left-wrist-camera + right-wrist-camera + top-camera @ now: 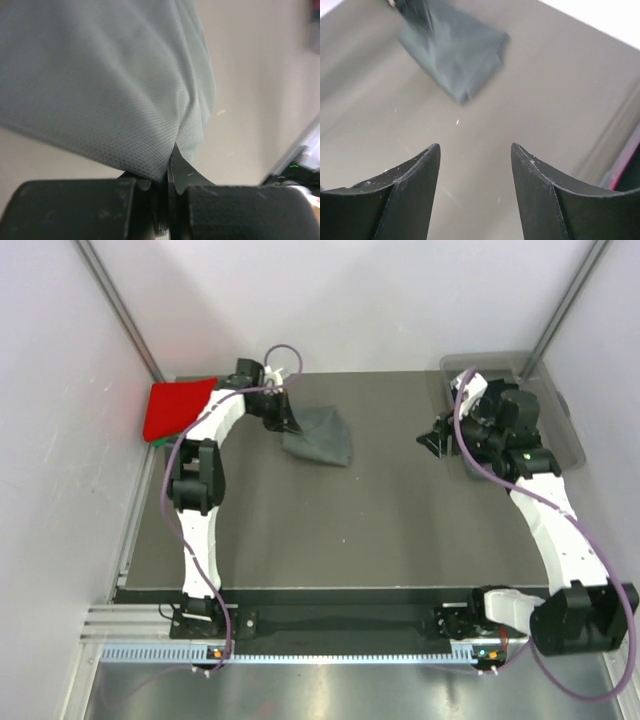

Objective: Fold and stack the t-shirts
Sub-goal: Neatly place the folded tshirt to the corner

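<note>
The left gripper [283, 418] pinches an edge of the dark grey t-shirt [322, 438], which trails onto the table [350, 530] near the red t-shirt [176, 407] in the far-left corner. I'd lift it clear, then lay it squarely on the red one. The right gripper [434, 440] hangs spread beside the clear tub [565, 430].

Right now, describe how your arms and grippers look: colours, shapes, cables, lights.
Both the left arm and right arm have white links with black joint housings. A thin purple cable loops loosely along each. The left gripper and right gripper are matte black and scuffed, with curved, tapering tips. A small green light glows near the right wrist.
</note>
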